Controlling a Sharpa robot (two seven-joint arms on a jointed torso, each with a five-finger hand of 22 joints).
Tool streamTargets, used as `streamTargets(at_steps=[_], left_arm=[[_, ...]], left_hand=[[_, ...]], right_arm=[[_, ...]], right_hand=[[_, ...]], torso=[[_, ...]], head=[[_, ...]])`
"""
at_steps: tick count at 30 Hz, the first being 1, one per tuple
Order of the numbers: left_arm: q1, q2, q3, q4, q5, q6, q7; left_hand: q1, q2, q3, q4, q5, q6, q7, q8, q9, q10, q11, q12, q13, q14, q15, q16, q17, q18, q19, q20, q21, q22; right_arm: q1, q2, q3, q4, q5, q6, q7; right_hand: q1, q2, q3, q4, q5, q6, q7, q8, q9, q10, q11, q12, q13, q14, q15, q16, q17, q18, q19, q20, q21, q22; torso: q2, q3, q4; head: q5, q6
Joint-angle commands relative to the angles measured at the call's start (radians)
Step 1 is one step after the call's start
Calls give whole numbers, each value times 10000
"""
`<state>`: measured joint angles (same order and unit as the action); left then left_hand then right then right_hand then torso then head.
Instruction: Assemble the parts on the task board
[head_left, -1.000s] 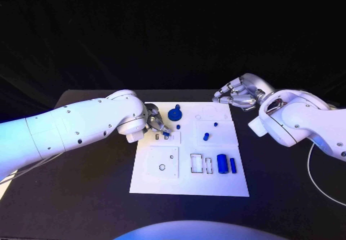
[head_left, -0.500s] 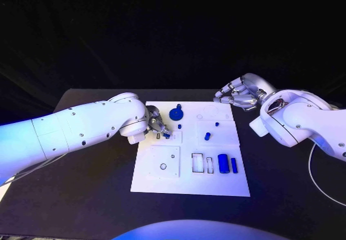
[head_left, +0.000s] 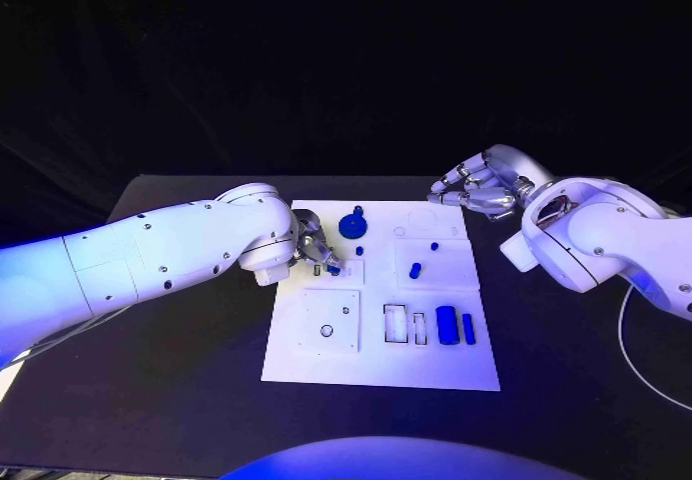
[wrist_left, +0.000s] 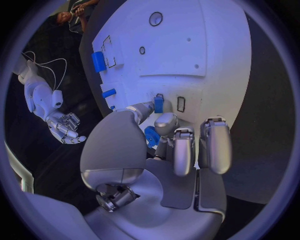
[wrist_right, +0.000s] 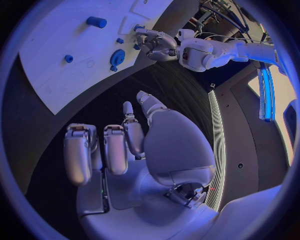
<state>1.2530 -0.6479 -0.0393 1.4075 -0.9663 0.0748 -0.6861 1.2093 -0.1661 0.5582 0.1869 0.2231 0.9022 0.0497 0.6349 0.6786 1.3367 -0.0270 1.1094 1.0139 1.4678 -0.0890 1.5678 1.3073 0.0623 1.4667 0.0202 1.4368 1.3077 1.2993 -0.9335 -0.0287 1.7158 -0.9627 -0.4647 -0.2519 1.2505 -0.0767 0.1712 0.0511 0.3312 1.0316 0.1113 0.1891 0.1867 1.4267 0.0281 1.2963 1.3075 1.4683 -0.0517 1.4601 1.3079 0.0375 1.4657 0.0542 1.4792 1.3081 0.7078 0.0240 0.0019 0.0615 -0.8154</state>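
My left hand (head_left: 310, 252) rests at the left edge of the white board (head_left: 378, 355), fingers curled down onto a small blue piece (wrist_left: 158, 104) that stands at a little slot in the board; thumb and fingertip press it from either side, so I hold it. A second slot (wrist_left: 180, 103) lies just beside it.

My right hand (head_left: 483, 187) hovers over the black worktop (head_left: 173, 400) off the board's far right corner, fingers bent, thumb and fingertip nearly together, holding nothing.

On the board, a round blue knob (head_left: 352, 227) sits near the far edge, just beside my left hand. A short blue peg (head_left: 414, 270) lies near the middle, with a tiny blue stud (head_left: 434, 246) beyond it. Toward the near right, a thick blue cylinder (head_left: 447, 326) and a thin blue bar (head_left: 467, 325) lie side by side. To their left are two rectangular recesses (head_left: 394, 324); I cannot tell whether anything sits in them.
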Motion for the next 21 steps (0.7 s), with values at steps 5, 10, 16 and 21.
streamTargets(at_steps=[5, 10, 16, 21], left_arm=[[-98, -35, -48, 27, -151, 471, -474], [-98, -39, -42, 38, -153, 476, -531], [-98, -28, -38, 44, -153, 517, -561], [-98, 0, -38, 33, -169, 594, -585]], left_hand=[[-181, -19, 1773, -1700, 200, 2, -95, 112, 66, 28, -70, -57, -30, 1030, -15, 30, 2635, -204, 245, 5, 36, 1180], [-276, -11, 1768, -1683, 237, 33, -118, 162, 110, 62, -85, -26, -6, 1030, -26, 30, 2635, -210, 259, -4, 54, 1207], [-375, 17, 1755, -1658, 245, 76, -151, 217, 156, 114, -110, 30, 43, 1030, -43, 30, 2635, -224, 289, -17, 95, 1259], [-440, 41, 1736, -1638, 244, 110, -174, 252, 183, 147, -128, 61, 67, 1030, -56, 30, 2635, -231, 305, -28, 119, 1290]], right_arm=[[-9, 7, -1, 0, -35, 163, -8], [-11, 12, -2, -6, -35, 182, -24], [-13, 24, -4, -18, -35, 208, -34], [-14, 30, -5, -17, -35, 213, -35]], right_hand=[[44, 22, -49, 28, 51, -59, 5, 57, 22, -83, -11, -65, 438, 614, 59, 3, 276, 66, 74, 65, 12, 643], [43, 25, -51, 32, 59, -62, 6, 57, 24, -84, -11, -65, 438, 614, 61, 2, 273, 67, 72, 66, 10, 639], [43, 25, -51, 32, 59, -62, 6, 57, 24, -84, -11, -65, 438, 614, 61, 2, 273, 67, 72, 66, 10, 639], [43, 25, -51, 32, 59, -62, 6, 57, 24, -84, -11, -65, 438, 614, 61, 2, 273, 67, 72, 66, 10, 639]], torso=[[4, 5, -7], [-5, 6, 2], [-5, 5, -2], [-3, 10, -1]], head=[[5, -46], [7, -80], [13, -98], [16, -107]])
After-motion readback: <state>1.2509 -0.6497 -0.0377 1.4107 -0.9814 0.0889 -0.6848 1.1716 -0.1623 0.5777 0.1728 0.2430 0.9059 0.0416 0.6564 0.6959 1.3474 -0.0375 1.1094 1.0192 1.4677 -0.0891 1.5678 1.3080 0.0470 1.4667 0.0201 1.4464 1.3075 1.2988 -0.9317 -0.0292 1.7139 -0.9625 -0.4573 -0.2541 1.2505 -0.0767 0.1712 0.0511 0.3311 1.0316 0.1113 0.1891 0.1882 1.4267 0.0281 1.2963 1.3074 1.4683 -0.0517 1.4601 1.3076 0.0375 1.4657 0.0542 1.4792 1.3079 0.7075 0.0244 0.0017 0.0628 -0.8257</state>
